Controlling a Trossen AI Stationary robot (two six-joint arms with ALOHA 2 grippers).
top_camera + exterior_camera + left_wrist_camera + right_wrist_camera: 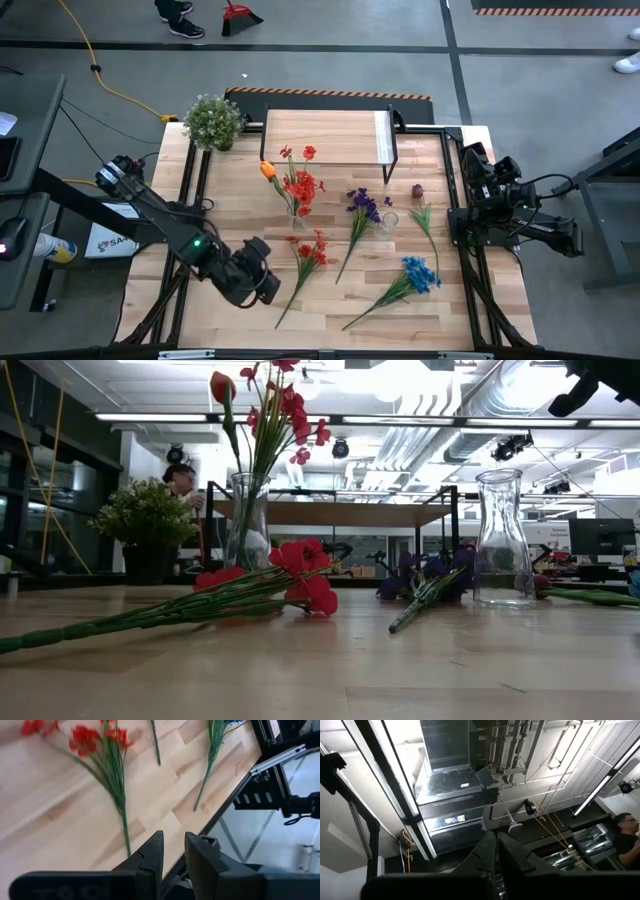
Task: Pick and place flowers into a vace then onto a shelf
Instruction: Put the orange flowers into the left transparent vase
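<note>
My left gripper hovers over the table's near left part, slightly open and empty. It is just beyond the stem end of a red-cluster flower lying flat on the table. A purple bunch, a blue bunch and a dark red rosebud also lie on the table. A glass vase holds the orange tulip and red flowers. A second glass vase stands empty. The shelf stands at the far side. My right gripper is shut, parked at the right edge, pointing up.
A bushy potted plant stands at the far left corner beside the shelf. Black frame rails run along the table's left and right edges. Bare wood lies between the red flower and the near edge. A person is in the room beyond.
</note>
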